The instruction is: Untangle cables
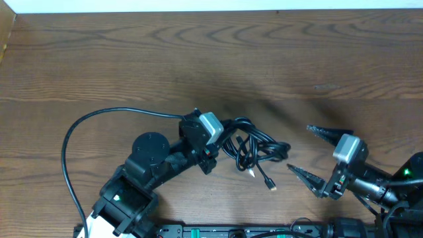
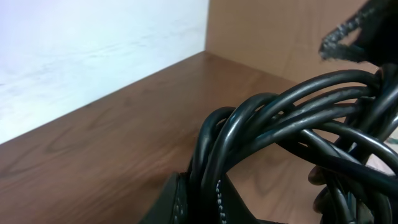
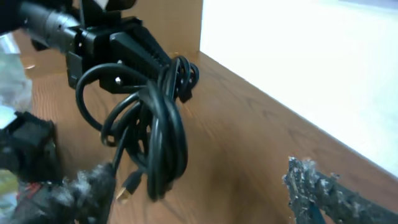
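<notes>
A bunch of thin black cables (image 1: 251,147) hangs in loops at the table's middle, with a plug end (image 1: 271,185) trailing to the lower right. My left gripper (image 1: 219,142) is shut on the bunch's left side; in the left wrist view the cords (image 2: 292,118) pass between its fingers (image 2: 205,199). In the right wrist view the bunch (image 3: 158,124) hangs from the left gripper (image 3: 134,46), a gold plug tip (image 3: 127,190) at the bottom. My right gripper (image 1: 310,153) is open and empty, just right of the bunch; its fingers also show in its own wrist view (image 3: 205,193).
A thicker black robot cable (image 1: 73,142) arcs over the table at the left. The wooden table (image 1: 198,59) ends at a white wall along the back. Both arm bases sit at the front edge.
</notes>
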`<action>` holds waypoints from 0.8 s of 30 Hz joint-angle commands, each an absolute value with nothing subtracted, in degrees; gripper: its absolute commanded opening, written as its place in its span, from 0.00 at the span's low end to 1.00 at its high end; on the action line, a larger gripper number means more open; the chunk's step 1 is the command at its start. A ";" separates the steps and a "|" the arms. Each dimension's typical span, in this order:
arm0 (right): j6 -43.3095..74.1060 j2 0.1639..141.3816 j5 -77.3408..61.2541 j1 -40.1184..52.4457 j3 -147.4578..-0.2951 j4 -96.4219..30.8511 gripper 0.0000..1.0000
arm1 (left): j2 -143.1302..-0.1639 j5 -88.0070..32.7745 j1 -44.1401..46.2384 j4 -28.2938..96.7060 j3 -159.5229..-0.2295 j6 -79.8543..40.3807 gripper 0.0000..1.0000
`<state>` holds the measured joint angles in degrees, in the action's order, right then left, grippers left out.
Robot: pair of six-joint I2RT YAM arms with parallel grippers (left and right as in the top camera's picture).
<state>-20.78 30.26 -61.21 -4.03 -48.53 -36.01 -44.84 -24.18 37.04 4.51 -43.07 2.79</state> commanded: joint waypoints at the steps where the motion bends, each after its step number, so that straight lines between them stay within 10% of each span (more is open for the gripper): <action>1: -28.93 30.33 -64.10 -3.68 -49.50 -35.92 0.77 | -44.80 -26.57 39.29 3.84 -44.86 3.18 0.07; 8: -33.98 30.33 -65.30 -3.68 -49.50 -35.79 0.56 | -46.04 -26.52 42.50 3.42 -44.86 4.01 0.07; 13: -33.95 30.33 -65.36 -3.66 -49.50 -36.42 0.14 | -46.30 -26.39 42.61 1.96 -44.86 3.99 0.08; 24: -33.93 30.33 -68.36 -3.64 -49.45 -37.80 0.10 | -46.35 -26.41 42.65 0.08 -44.86 3.62 0.07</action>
<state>-33.69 30.26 -67.68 -3.90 -48.66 -37.32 -46.63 -24.77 42.22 1.32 -43.07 3.46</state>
